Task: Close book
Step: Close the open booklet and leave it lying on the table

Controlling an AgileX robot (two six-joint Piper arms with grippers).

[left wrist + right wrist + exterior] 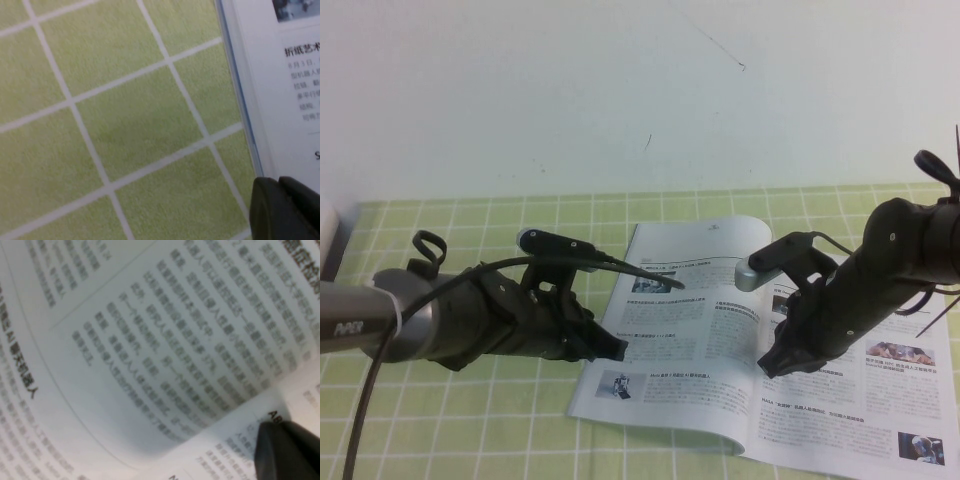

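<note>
- Green checked tablecloth (450,410) fills the bottom of the high view, closest to the camera, and reaches up to the white wall.
- On it, in the lower centre and lower right of the frame, the magazine (680,390) lies open with the printed pages up. Its far edge curls up a little. It is thin and soft, so I think it will bend easily.
- Left arm (440,320) comes in from the left edge of the frame.
- Right arm (880,260) comes down from the right edge.
- Left gripper (615,350) is low, just beside the left outer edge of the magazine, and its two dark tips look pressed together. It holds nothing.
- Right gripper (775,365) hangs over the pages near the middle fold. Whether it is apart or together, I cannot tell.
- The magazine is not yet closed. To do this step well, I think the left gripper should slide under the whole left half, not under one leaf only, then carry it over the fold in an arc.
- The right side should be kept down near the fold, so the magazine does not slip on the cloth.
- No container is seen in any view, so nothing to report there.
</note>
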